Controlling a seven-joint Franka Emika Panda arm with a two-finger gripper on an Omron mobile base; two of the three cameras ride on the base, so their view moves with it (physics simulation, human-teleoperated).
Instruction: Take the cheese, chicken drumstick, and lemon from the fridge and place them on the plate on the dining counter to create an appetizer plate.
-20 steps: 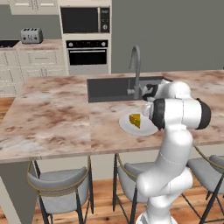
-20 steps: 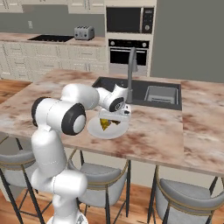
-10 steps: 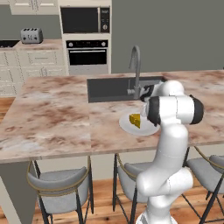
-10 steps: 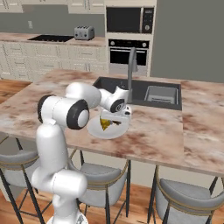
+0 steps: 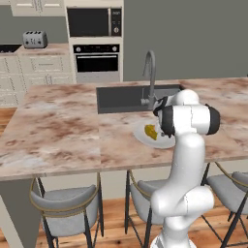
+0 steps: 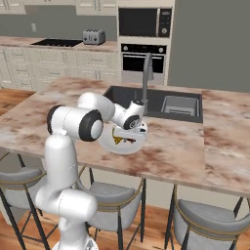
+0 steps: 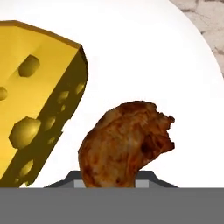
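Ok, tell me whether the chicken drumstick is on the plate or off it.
On it, or just above. In the hand view the chicken drumstick shows against the white plate beside the cheese; whether it is already released, cannot tell.

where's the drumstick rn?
In the hand view the chicken drumstick sits over the plate between the finger tips, beside the cheese; the plate is on the dining counter near the sink.

Yellows, browns and pale whites over marbled stone.
Yellow-orange cheese [image 7: 33, 92] pitted with darker olive holes; mottled reddish-brown chicken drumstick [image 7: 127, 142]; plain white plate [image 7: 144, 48]; beige-and-brown marbled dining counter [image 5: 63, 128] with dark grey sink [image 6: 173, 105] and grey faucet [image 5: 150, 72]; white arm with dark joints; grey stools [image 5: 65, 201] on orange wood floor; black ovens [image 5: 94, 41] among cream cabinets.
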